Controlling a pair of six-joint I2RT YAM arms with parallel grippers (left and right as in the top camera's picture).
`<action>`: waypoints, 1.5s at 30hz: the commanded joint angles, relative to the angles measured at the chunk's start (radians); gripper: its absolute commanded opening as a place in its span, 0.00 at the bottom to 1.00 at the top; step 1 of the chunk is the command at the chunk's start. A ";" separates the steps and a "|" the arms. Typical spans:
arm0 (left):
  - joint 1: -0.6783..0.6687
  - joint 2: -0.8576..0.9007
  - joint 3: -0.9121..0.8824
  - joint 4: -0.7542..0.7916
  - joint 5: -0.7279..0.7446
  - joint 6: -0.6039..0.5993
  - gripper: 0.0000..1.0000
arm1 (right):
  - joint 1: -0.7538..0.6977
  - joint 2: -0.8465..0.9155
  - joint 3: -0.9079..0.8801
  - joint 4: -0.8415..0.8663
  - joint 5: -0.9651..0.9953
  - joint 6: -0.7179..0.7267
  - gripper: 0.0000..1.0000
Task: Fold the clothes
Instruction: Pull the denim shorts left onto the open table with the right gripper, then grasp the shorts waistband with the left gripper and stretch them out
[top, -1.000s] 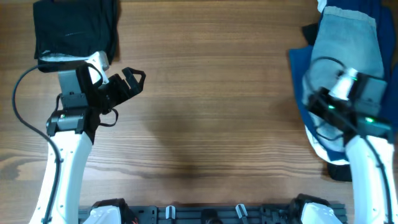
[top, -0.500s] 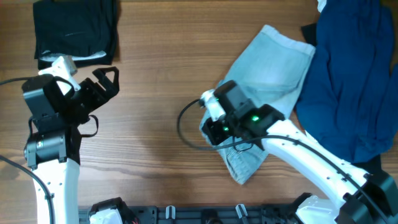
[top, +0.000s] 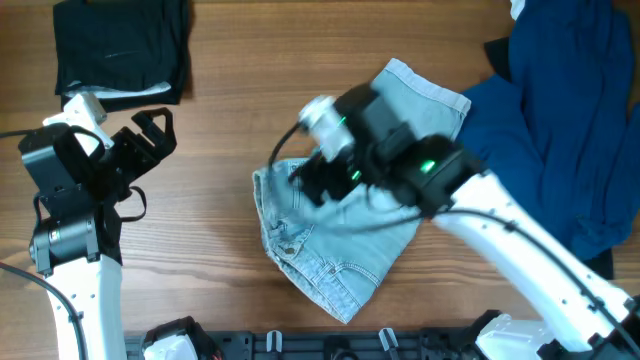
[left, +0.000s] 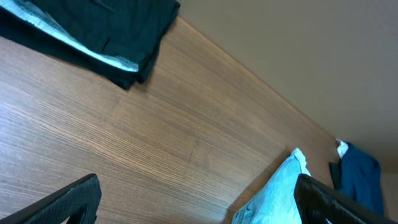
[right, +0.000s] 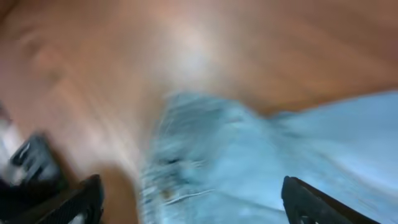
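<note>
Denim shorts (top: 340, 235): pale blue, rumpled, lying mid-worktop (top: 230, 90), their far end just beside a dark navy garment (top: 570, 120) at the right edge.
Right fingers (right: 68, 205): spread wide over the left part of the shorts. The wrist view is blurred, so contact cannot be told.
Left fingers (left: 68, 199): spread wide, holding nothing, above bare wood near a black folded garment (top: 120, 45) in the far left corner.

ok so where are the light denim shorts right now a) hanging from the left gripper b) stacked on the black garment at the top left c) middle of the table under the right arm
C: the denim shorts lie in the middle of the table beneath the right gripper, while the left gripper is off to the side, open and empty.
</note>
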 joint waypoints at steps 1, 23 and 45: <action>-0.075 -0.010 0.017 -0.035 0.094 0.143 0.97 | -0.202 -0.007 0.026 -0.022 0.050 0.060 0.96; -0.620 0.530 0.023 -0.056 -0.122 0.338 0.04 | -0.517 0.041 0.024 -0.035 0.037 -0.099 0.92; -0.620 0.213 0.133 -0.133 -0.309 0.276 0.04 | -0.570 0.509 0.023 -0.007 0.163 0.374 0.70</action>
